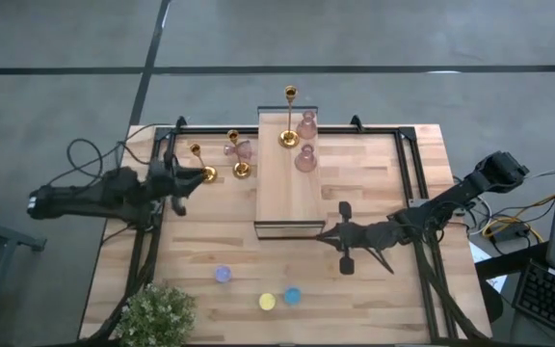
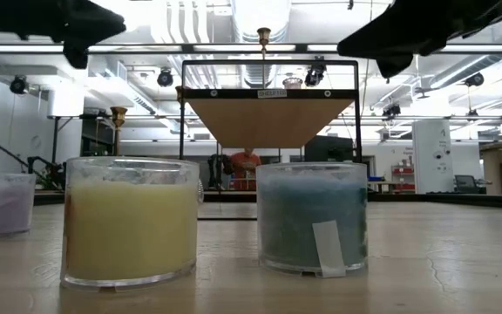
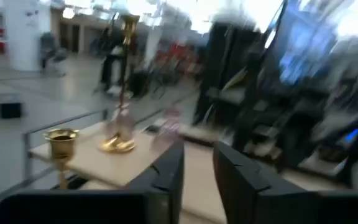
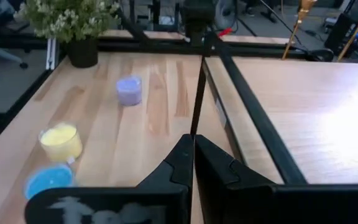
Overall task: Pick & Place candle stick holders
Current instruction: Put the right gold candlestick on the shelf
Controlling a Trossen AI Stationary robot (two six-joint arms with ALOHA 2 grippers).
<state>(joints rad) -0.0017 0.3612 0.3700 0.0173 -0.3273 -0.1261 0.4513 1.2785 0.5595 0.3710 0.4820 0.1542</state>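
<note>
A long light-wood shelf stands raised mid-table. On its far end stand one gold candle stick holder (image 1: 289,118) and two pink vase-like holders (image 1: 306,125) (image 1: 304,159). Two more gold holders (image 1: 200,164) (image 1: 238,154) and a third pink one (image 1: 246,149) are on the table left of the shelf. Purple (image 1: 223,274), yellow (image 1: 268,302) and blue (image 1: 292,296) cups sit near the front edge. My left gripper (image 1: 193,177) is open beside the leftmost gold holder (image 3: 61,142), which is not between the fingers. My right gripper (image 1: 326,234) is shut and empty by the shelf's near right corner.
A green plant in a pot (image 1: 157,313) stands at the near left corner. A black frame rail (image 4: 247,118) runs along the table by my right gripper. The yellow cup (image 2: 129,222) and the blue cup (image 2: 312,218) fill the low view's foreground.
</note>
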